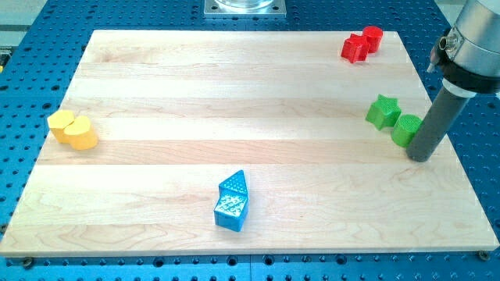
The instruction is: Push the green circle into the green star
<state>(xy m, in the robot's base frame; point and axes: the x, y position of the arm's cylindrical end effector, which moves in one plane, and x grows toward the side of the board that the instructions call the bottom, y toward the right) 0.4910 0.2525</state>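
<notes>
My tip [419,158], a bare rod with no hand to open or close, rests on the desk [234,101] touching the green circle [405,129] to its upper left; the green star [383,112] touches the circle's far side.

Green circle [405,129] partly hidden, apparently touching green star [382,112] at board's right side.

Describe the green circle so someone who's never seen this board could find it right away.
Look at the wooden board's right edge, about halfway down. Two green blocks touch there; the green circle is the round one, right of the green star, with my tip against its right side.
</notes>
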